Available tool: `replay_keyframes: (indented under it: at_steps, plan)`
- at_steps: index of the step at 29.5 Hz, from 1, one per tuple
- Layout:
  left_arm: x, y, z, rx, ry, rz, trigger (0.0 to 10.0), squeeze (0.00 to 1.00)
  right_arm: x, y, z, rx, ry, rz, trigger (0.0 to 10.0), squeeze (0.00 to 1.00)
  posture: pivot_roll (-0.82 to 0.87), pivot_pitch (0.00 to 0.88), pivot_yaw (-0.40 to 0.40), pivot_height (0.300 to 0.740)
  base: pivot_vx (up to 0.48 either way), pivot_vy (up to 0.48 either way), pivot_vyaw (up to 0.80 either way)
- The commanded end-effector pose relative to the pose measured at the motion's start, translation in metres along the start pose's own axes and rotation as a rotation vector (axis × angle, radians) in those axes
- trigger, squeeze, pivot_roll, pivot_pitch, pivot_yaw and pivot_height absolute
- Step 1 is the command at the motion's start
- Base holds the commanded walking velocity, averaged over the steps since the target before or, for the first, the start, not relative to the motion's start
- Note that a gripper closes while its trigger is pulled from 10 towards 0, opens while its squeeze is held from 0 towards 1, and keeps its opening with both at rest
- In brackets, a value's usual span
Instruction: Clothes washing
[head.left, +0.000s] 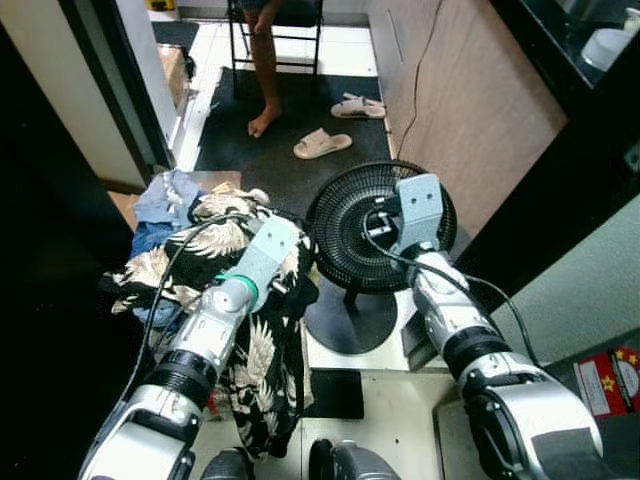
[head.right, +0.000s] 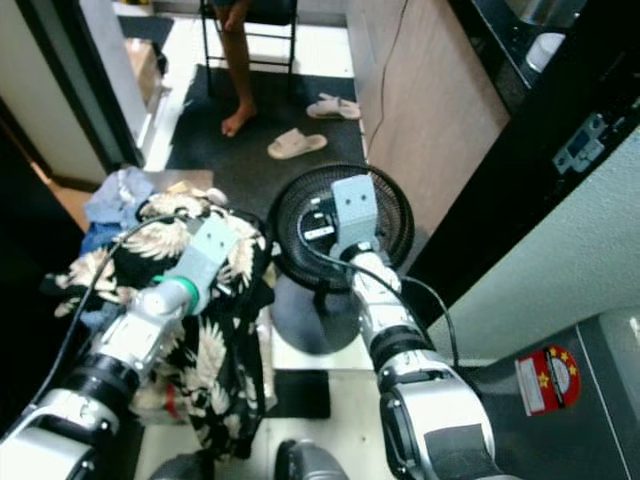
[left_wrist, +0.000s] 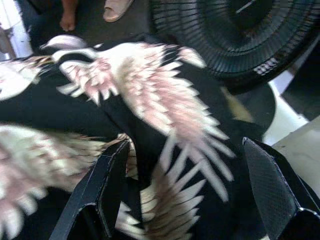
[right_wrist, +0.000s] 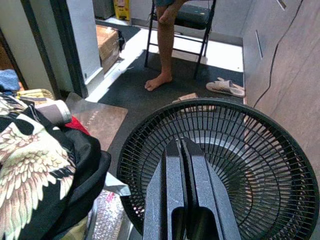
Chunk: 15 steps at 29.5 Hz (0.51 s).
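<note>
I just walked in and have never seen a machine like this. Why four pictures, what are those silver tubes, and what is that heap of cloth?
The silver tubes are the arms of a walking humanoid robot doing laundry. The two upper pictures come from its head cameras, looking down at the floor. The two lower ones come from a small camera on each wrist, looking along that arm's two black fingers.

The left pincer is open, its fingers either side of a black shirt with a pale feather print, part of a clothes pile with a blue garment behind it. Whether it grips the cloth yet, I cannot tell.

The right pincer is shut and holds nothing; it hovers in front of a black floor fan.

Further back a person's bare leg stands by a chair, with two beige slippers on a dark mat.
</note>
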<state>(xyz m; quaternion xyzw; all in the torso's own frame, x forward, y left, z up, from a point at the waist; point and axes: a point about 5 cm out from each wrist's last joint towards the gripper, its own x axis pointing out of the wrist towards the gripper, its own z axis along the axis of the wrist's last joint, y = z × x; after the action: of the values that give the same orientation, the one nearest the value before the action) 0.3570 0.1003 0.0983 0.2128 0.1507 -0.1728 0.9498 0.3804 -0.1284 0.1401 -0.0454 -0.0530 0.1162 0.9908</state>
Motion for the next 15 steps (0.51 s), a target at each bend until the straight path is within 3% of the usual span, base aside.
replay_keyframes:
  at_steps: [1, 4, 5, 7, 8, 11, 12, 13, 14, 15]
  plan:
    - [0.001, 0.004, 0.003, -0.007, -0.012, 0.020, 10.0, 0.00, -0.006, -0.002, -0.009, 0.017, 0.020, -0.014, 10.0, 0.00, 0.03, 0.063, 0.027, 0.740, 0.000, 0.000, 0.00]
    - [0.002, 0.010, 0.011, -0.023, -0.042, 0.051, 10.0, 0.00, -0.007, -0.003, -0.010, 0.018, 0.018, -0.019, 10.0, 0.00, 0.03, 0.073, 0.026, 0.740, 0.000, 0.000, 0.00]
    - [0.002, 0.024, 0.021, -0.019, -0.070, 0.105, 10.0, 0.00, -0.007, -0.002, -0.010, 0.022, 0.011, -0.020, 10.0, 0.00, 0.03, 0.087, 0.023, 0.740, 0.000, 0.000, 0.00]
    - [0.002, 0.024, 0.021, -0.019, -0.070, 0.105, 10.0, 0.00, -0.007, -0.002, -0.010, 0.022, 0.011, -0.020, 10.0, 0.00, 0.03, 0.087, 0.023, 0.740, 0.000, 0.000, 0.00]
    - [-0.001, 0.044, 0.031, -0.018, -0.102, 0.158, 10.0, 0.00, -0.007, 0.001, -0.008, 0.028, -0.001, -0.014, 10.0, 0.00, 0.04, 0.101, 0.020, 0.740, 0.000, 0.000, 0.00]
    - [-0.001, 0.044, 0.031, -0.018, -0.102, 0.158, 10.0, 0.00, -0.007, 0.001, -0.008, 0.028, -0.001, -0.014, 10.0, 0.00, 0.04, 0.101, 0.020, 0.740, 0.000, 0.000, 0.00]
    - [-0.004, 0.061, 0.041, 0.008, -0.139, 0.195, 10.0, 0.00, -0.006, 0.004, -0.007, 0.034, -0.015, -0.005, 10.0, 0.00, 0.05, 0.112, 0.017, 0.740, 0.000, 0.000, 0.00]
    - [-0.004, 0.061, 0.041, 0.008, -0.139, 0.195, 10.0, 0.00, -0.006, 0.004, -0.007, 0.034, -0.015, -0.005, 10.0, 0.00, 0.05, 0.112, 0.017, 0.740, 0.000, 0.000, 0.00]
    - [-0.010, 0.074, 0.054, 0.087, -0.192, 0.225, 10.0, 0.00, -0.006, 0.010, -0.007, 0.041, -0.022, 0.012, 10.0, 0.00, 0.07, 0.148, 0.013, 0.740, 0.000, 0.000, 0.00]
    - [-0.010, 0.074, 0.054, 0.087, -0.192, 0.225, 10.0, 0.00, -0.006, 0.010, -0.007, 0.041, -0.022, 0.012, 10.0, 0.00, 0.07, 0.148, 0.013, 0.740, 0.000, 0.000, 0.00]
